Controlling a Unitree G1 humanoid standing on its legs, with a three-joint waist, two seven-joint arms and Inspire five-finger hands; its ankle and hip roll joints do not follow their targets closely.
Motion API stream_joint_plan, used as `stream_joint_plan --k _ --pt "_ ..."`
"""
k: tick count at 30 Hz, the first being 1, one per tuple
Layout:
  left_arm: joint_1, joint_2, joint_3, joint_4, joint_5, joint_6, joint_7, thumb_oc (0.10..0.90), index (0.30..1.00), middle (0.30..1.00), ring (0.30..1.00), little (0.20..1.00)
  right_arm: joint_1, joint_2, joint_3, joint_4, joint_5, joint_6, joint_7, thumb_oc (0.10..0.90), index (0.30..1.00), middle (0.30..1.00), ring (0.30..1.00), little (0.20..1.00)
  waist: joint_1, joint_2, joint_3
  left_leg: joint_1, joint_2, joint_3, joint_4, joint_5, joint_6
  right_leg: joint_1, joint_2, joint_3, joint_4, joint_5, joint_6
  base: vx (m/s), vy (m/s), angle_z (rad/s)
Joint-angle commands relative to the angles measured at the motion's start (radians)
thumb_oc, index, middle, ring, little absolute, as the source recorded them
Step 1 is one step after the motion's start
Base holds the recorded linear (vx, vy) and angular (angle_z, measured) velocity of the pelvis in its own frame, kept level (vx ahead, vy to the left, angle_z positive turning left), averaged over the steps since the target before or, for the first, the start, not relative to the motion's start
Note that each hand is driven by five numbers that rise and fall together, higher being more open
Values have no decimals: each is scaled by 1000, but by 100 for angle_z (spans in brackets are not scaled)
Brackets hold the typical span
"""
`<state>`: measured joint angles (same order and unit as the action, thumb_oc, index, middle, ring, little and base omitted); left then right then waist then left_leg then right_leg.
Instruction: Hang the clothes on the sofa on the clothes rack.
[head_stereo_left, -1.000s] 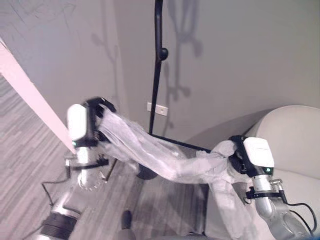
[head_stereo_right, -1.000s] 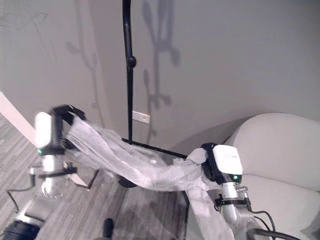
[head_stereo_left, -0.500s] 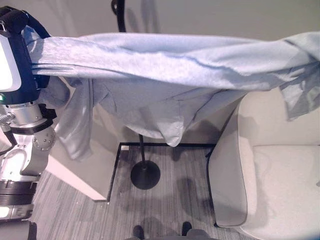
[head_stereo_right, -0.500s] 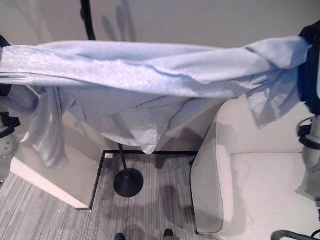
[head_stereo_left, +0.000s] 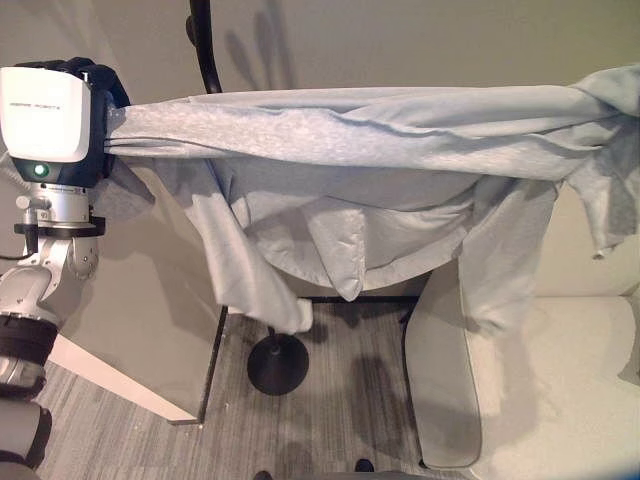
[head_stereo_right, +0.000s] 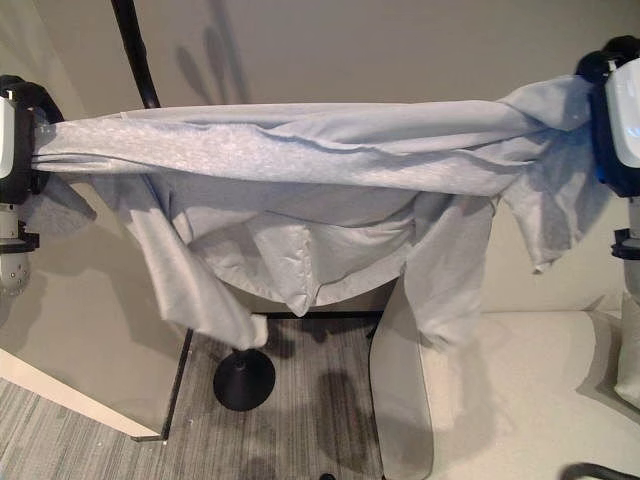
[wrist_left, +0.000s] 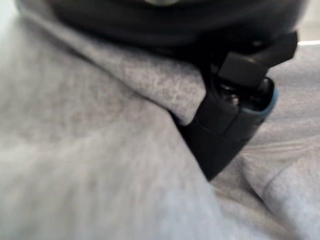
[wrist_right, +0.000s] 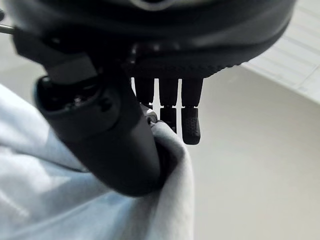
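Observation:
A light grey long-sleeved shirt (head_stereo_left: 340, 135) is stretched taut and high between my two hands. Its body and one sleeve hang down in the middle. My left hand (head_stereo_left: 98, 82) is shut on the shirt's left end; in the left wrist view its thumb (wrist_left: 227, 125) presses into the grey cloth (wrist_left: 90, 165). My right hand (head_stereo_right: 597, 70) is shut on the other end, its thumb (wrist_right: 100, 135) pinching the cloth (wrist_right: 45, 205). The black clothes rack's pole (head_stereo_left: 205, 50) rises behind the shirt near the left hand, and its round base (head_stereo_left: 277, 364) stands on the floor below.
A pale sofa (head_stereo_left: 560, 400) stands at the lower right, under the shirt's right half. A white partition panel (head_stereo_left: 120, 330) stands at the left. Grey carpet (head_stereo_left: 330, 420) lies around the rack's base, with a plain wall behind.
The camera has moved. The shirt, a second ago sagging low between my hands, is now lifted and pulled taut. Since half a second ago a sleeve has swung toward the middle.

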<state>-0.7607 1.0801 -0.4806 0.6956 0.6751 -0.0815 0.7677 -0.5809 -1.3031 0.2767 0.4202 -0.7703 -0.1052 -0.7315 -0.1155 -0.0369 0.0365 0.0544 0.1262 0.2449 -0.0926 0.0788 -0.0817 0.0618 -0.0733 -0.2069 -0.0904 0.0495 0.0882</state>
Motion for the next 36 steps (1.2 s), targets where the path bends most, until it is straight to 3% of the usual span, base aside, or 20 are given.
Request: stream_joint_plan --k 1,2,3,5,8,13,21,24,26,27,28,30,31,34,36 --pt "-168 123 31 112 -59 101 3 400 300 300 300 300 -237 -99 49 92 104 71 -6 400 300 300 300 300 32 -48 -73 92 75 13 13 -92 -57 -16 -26 17 10 -3 66 38 -43 1" --pt "-240 121 -54 195 -65 99 -17 400 300 300 300 300 -355 -91 164 138 110 72 6 400 300 300 300 300 32 -49 -72 92 81 15 13 -87 -62 -16 -23 17 10 -4 65 38 -42 3" --pt "-240 121 -54 195 -65 99 -17 400 300 300 300 300 -355 -91 164 138 110 72 6 400 300 300 300 300 32 -49 -72 92 81 15 13 -87 -62 -16 -23 17 10 -4 65 39 -40 5" --pt "-331 121 -146 340 -98 95 -37 400 300 300 300 300 -566 -50 365 244 129 75 14 400 300 300 300 300 29 -48 -71 92 90 18 13 -77 -70 -17 -18 15 11 -7 62 55 -49 4" --pt "-407 125 -213 426 -124 99 -59 400 300 300 300 300 -772 -10 545 349 156 85 22 400 300 300 300 300 31 -42 -65 91 101 17 12 -67 -78 -17 -11 13 10 -11 57 58 -54 2" --pt "-448 140 -248 495 -144 99 -74 400 300 300 300 300 -887 25 644 451 190 94 28 400 300 300 300 300 40 -40 -62 86 116 10 11 -45 -91 -18 1 5 11 -18 52 58 -60 9" --pt "-298 49 -236 487 -48 105 -130 400 300 300 300 300 -768 105 581 476 237 64 62 400 300 300 300 300 59 -47 -43 65 138 -20 9 3 -102 -22 22 -18 12 -30 33 37 -57 9" --pt "-113 -59 -168 337 27 97 -178 400 300 300 300 300 -617 142 500 390 219 45 102 400 300 300 300 300 74 -50 -18 53 146 -35 11 10 -101 -21 30 -30 12 -43 25 21 -71 9" --pt "-60 -85 -148 300 39 91 -193 400 300 300 300 300 -575 148 477 372 210 41 112 400 300 300 300 300 77 -52 -14 51 148 -39 11 12 -101 -21 31 -34 11 -45 24 -4 -58 12" --pt "31 -161 -118 256 56 87 -215 400 300 300 300 300 -509 178 448 332 190 36 134 400 300 300 300 300 80 -54 -10 46 150 -47 10 14 -102 -21 34 -37 9 -50 20 -3 -53 17" --pt "33 -160 -118 255 57 88 -215 400 300 300 300 300 -507 178 447 330 190 36 134 400 300 300 300 300 79 -54 -12 45 150 -47 10 14 -102 -21 34 -37 9 -51 20 4 -50 19" --pt "148 -276 -73 185 64 85 -236 400 300 300 300 300 -428 239 405 243 163 22 161 400 300 300 300 300 81 -54 2 39 152 -48 10 15 -101 -24 37 -38 8 -55 15 0 -35 8" --pt "154 -276 -71 182 66 86 -236 400 300 300 300 300 -421 239 401 237 161 23 162 400 300 300 300 300 81 -54 -2 40 153 -48 10 15 -101 -23 37 -38 8 -55 15 0 0 0" --pt "279 -417 19 111 -2 78 -249 400 300 300 300 300 -280 345 307 115 171 4 183 400 300 300 300 300 77 -51 3 41 159 -40 10 12 -98 -22 41 -32 5 -61 7 1 -18 -2" --pt "311 -441 45 87 -28 79 -249 400 300 300 300 300 -226 376 270 73 176 3 188 400 300 300 300 300 76 -51 1 46 161 -38 10 12 -97 -19 42 -30 5 -62 5 9 -24 -3"
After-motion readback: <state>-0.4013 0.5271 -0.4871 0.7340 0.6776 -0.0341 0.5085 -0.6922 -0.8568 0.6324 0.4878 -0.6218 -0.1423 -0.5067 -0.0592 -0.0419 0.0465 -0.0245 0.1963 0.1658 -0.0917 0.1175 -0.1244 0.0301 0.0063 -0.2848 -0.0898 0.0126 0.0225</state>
